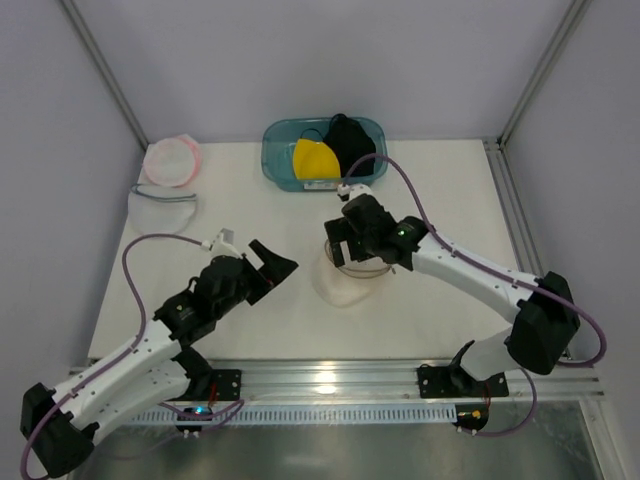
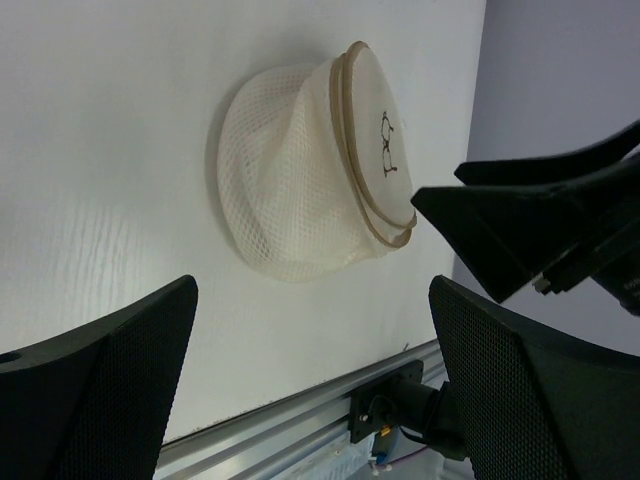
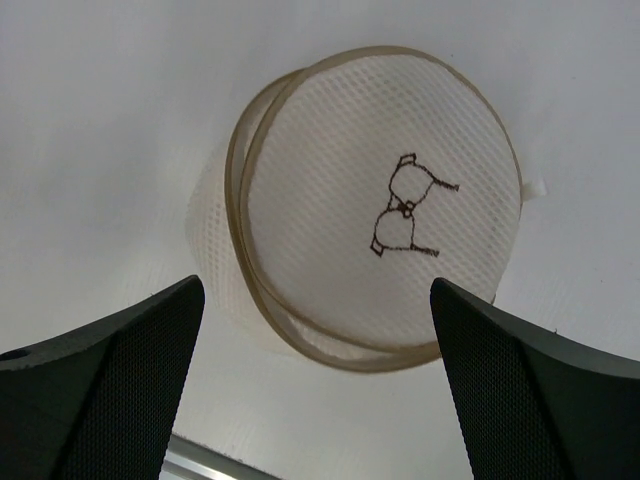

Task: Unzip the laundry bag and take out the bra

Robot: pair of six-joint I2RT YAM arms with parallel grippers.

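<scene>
Waiting near the front, the left tool [image 1: 272, 262] is gaping wide, holding nothing. Mid-worktop [image 1: 240, 320], the bag [image 1: 345, 280] is sitting apparently still zipped, the right tool [image 1: 352, 238] hovering open and empty above it. No bra is showing; unzipping and removal seemingly remain.

bag: laundry bag [image 3: 375, 215] below me, tan rim, dark bra mark centre
my jaws: wide apart, not touching bag

Robot lab test cell: white bench [image 1: 250, 320] enclosed by plain grey panel walls [image 1: 330, 60] with metal corner posts [image 1: 105, 75], two arms bolted to an aluminium rail [image 1: 330, 380] at the near edge, cables exposed, staged garments in a blue tub [image 1: 275, 160].
</scene>
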